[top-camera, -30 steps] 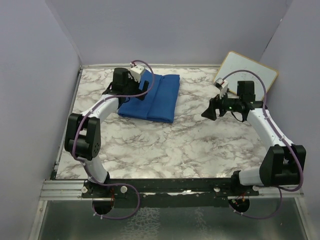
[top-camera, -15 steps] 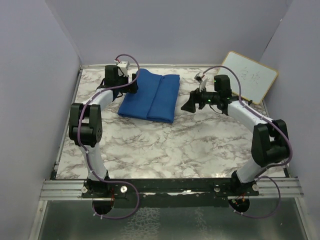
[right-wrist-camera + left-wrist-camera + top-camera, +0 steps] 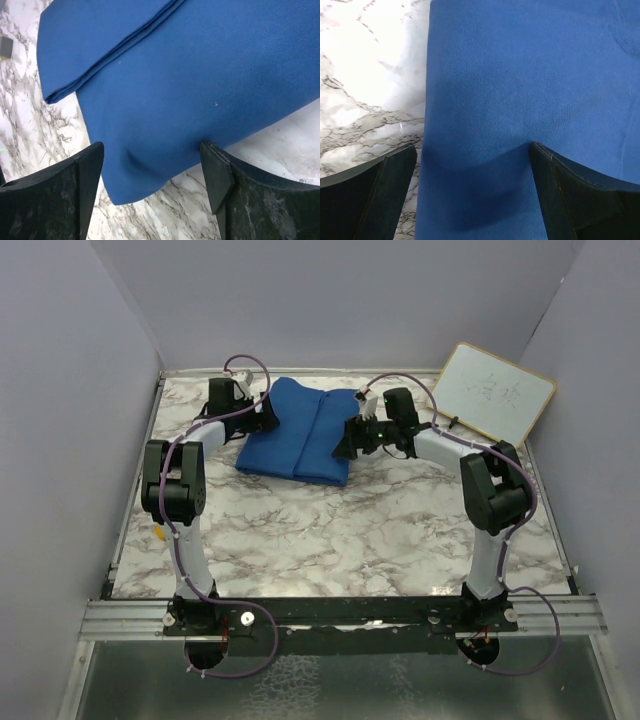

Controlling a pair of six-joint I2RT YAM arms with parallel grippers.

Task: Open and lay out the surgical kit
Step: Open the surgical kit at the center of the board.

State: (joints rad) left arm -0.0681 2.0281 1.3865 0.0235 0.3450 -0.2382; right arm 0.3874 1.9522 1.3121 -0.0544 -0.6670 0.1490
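Note:
The surgical kit is a folded royal-blue cloth wrap on the marble table at the back centre-left; its contents are hidden inside. My left gripper is open at the wrap's left edge, with the blue cloth between its black fingers. My right gripper is open at the wrap's right edge, its fingers straddling a corner of the cloth. Tray, instruments, gauze and packets are out of view.
A wood-framed whiteboard leans at the back right corner. A small yellow-orange block lies near the table's left edge. Grey walls enclose the table on three sides. A small grey object lies on the marble beyond the cloth.
My right gripper has swung left from near the whiteboard to the wrap's right edge. My left gripper has shifted left and back to the wrap's left edge.

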